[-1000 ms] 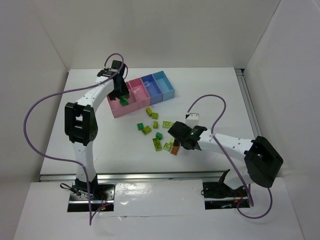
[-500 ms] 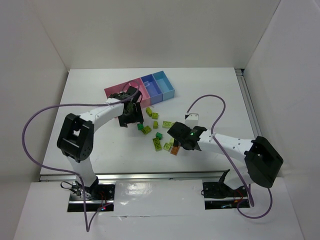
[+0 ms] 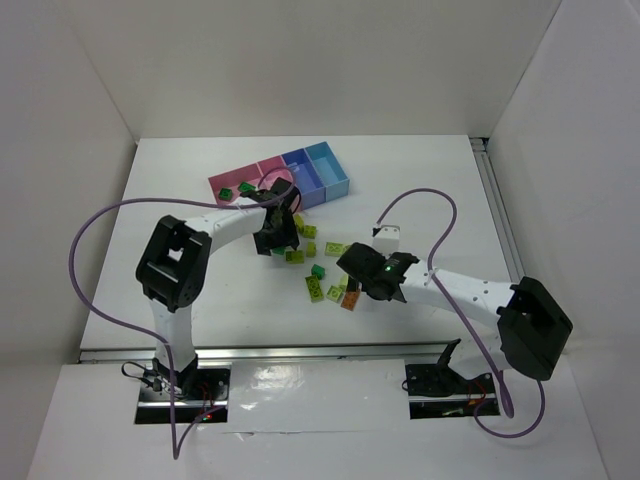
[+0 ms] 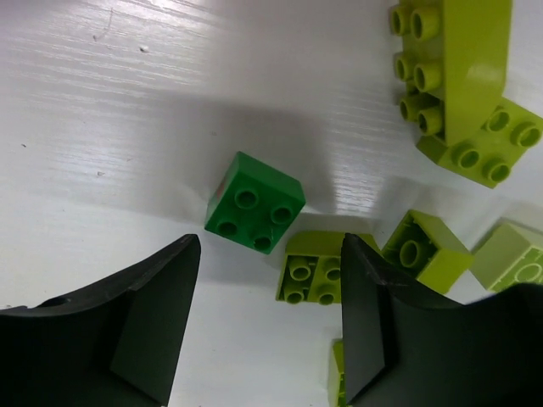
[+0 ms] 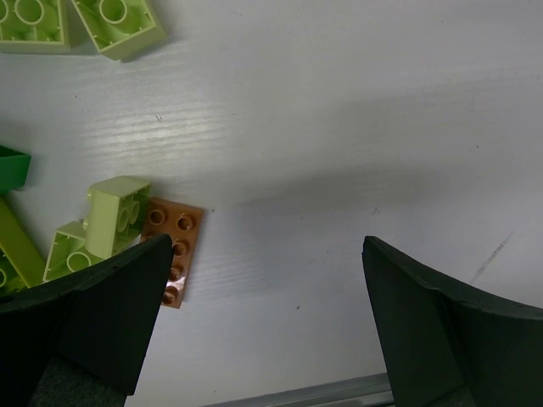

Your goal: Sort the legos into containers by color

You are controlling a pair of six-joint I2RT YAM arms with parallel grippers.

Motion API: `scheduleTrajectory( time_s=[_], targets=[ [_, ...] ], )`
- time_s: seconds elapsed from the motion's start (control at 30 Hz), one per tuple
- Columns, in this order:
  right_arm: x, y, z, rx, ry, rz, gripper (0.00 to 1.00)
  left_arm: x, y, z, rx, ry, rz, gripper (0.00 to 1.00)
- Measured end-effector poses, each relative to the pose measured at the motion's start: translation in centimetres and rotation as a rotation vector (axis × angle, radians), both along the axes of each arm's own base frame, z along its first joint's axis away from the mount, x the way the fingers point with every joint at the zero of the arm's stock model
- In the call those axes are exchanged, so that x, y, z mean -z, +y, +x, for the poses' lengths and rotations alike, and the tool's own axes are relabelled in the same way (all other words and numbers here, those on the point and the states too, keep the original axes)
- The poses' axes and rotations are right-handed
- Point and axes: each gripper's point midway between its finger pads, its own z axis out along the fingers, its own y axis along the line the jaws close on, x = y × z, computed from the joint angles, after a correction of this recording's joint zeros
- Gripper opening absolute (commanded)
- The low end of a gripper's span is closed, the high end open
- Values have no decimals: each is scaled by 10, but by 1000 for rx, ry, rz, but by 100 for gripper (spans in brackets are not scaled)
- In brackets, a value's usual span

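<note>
The left fingers [image 4: 127, 339] are hanging apart, empty, framing a dark green brick [image 4: 254, 202] just ahead, likely to pinch it. The right fingers [image 5: 102, 314] are gaping wide, empty, beside the orange brick [image 5: 174, 250]. Legos [image 3: 316, 289] are lying mid-worktop, with the bins [image 3: 325, 165] toward the far edge.

1. The containers [image 3: 303, 172] are four open bins joined in one slanted row: two pink, one darker blue, one light blue.
2. Two dark green legos [image 3: 244, 187] lie in the end pink bin [image 3: 218, 183].
3. The loose legos [image 3: 335, 249] lie scattered on the table [image 3: 450, 190] near the row. Most are yellow-green.
4. One dark green brick [image 4: 254, 214] lies studs up.
5. The orange-brown plate [image 5: 174, 250] lies flat, just beside a yellow-green brick [image 5: 119, 214].
</note>
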Motion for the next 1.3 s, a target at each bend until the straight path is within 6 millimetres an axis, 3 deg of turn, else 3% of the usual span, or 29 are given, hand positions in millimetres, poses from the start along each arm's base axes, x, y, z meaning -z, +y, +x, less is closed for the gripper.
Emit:
scheduleTrajectory(
  time_s=[0.4,0.6,0.73,0.93,1.07,1.13,1.3],
  targets=[
    [-1,7,-7,-72,-6,56,100,6,8,1,-9,-1,48,75],
    [-21,22,-9,-150,-72,177,99,6,16,4,-1,-16,86,74],
    [-18,23,-7,-163,-70,164,99,6,22,7,-11,-16,91,71],
    [-12,25,-6,-168,-50,142,99,6,33,11,-16,-13,99,58],
    [-21,34,1,-167,-60,154,99,13,32,9,4,4,106,39],
    [-27,42,8,-164,-68,153,99,14,30,11,15,1,101,30],
    [-31,65,44,-155,-62,111,94,12,30,13,33,-2,106,20]
  ],
)
